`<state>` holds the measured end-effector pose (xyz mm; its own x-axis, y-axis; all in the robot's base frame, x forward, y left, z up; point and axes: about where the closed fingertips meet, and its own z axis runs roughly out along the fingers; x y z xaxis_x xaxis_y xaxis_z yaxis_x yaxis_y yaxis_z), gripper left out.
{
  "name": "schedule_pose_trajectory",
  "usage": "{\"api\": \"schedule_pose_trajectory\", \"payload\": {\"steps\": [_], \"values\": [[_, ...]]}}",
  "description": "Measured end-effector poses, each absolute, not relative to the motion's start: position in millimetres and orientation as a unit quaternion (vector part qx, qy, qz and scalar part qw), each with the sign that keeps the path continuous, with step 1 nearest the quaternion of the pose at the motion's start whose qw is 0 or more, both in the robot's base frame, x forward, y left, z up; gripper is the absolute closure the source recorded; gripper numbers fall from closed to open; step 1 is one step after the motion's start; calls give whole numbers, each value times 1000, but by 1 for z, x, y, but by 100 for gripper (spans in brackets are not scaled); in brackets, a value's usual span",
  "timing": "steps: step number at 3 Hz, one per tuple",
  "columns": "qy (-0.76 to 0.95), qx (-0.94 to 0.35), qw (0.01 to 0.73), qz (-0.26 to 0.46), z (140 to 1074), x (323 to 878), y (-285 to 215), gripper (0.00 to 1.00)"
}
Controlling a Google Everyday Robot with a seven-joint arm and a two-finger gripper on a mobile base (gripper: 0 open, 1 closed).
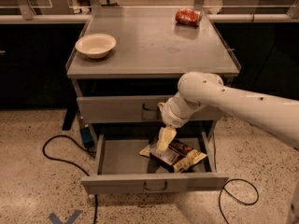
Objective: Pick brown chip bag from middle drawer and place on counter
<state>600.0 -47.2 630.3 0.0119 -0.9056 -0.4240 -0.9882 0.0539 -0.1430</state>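
Observation:
The brown chip bag (181,156) lies crinkled in the right half of the open middle drawer (154,183), which is pulled out at the bottom of the cabinet. My gripper (165,139) points down into the drawer, right over the bag's left end, either touching it or just above it. The white arm reaches in from the right and crosses in front of the closed taller drawer (121,109). The grey counter (154,45) is the cabinet top above.
A white bowl (96,45) sits on the counter's left side and a small red bag (188,17) at its back right. Black cables (56,154) loop on the speckled floor on both sides of the cabinet. Pale benches stand behind.

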Motion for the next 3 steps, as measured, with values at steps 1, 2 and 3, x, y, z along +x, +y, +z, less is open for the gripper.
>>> {"api": "schedule_pose_trajectory", "payload": {"steps": [1,2,3], "values": [[696,-681,207,100,630,600,-47,0],[712,-666,208,83,646,600,-68,0],[743,-630,220,40,696,609,-111,0]]}}
